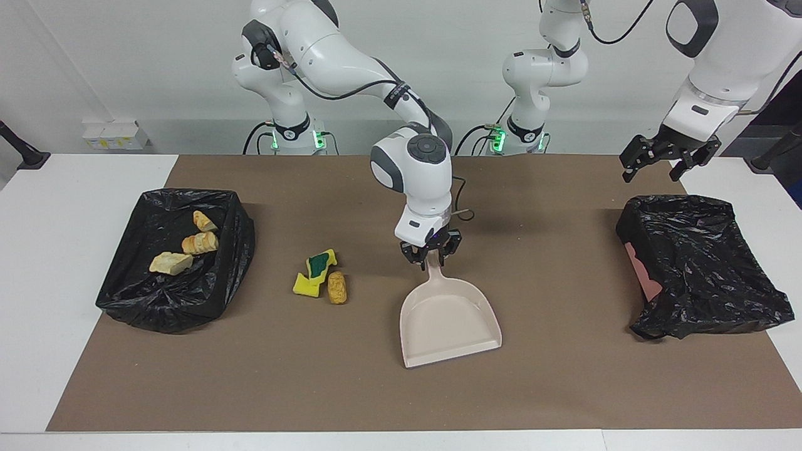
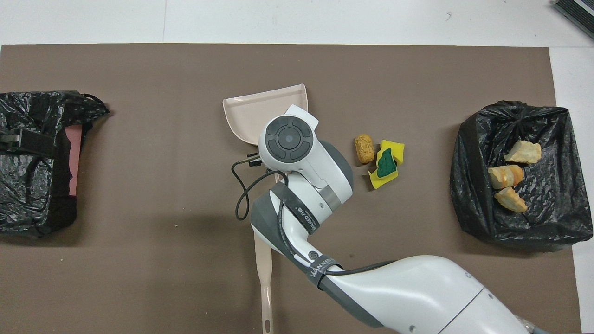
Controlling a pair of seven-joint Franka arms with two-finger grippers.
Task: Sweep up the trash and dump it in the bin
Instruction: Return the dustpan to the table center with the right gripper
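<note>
The trash on the mat is a brown oval lump (image 1: pixel 337 287) (image 2: pixel 364 148), a yellow sponge chunk (image 1: pixel 305 285) (image 2: pixel 393 150) and a green-faced sponge chunk (image 1: pixel 321 262) (image 2: pixel 385 163), lying together. Three bread pieces (image 1: pixel 185 244) (image 2: pixel 508 176) lie in the black-lined bin (image 1: pixel 125 275) (image 2: pixel 478 139) at the right arm's end. The beige dustpan (image 1: pixel 448 319) (image 2: pixel 260 109) lies flat on the mat beside the scraps. My right gripper (image 1: pixel 431 254) is down at its handle. My left gripper (image 1: pixel 651 172) hangs open and empty over the mat by the second bin.
A second bin (image 1: pixel 702 263) (image 2: pixel 32 162), pink under a loose black bag, stands at the left arm's end. The dustpan's beige handle (image 2: pixel 263 278) lies on the mat nearer to the robots than its pan, its middle hidden under my right arm.
</note>
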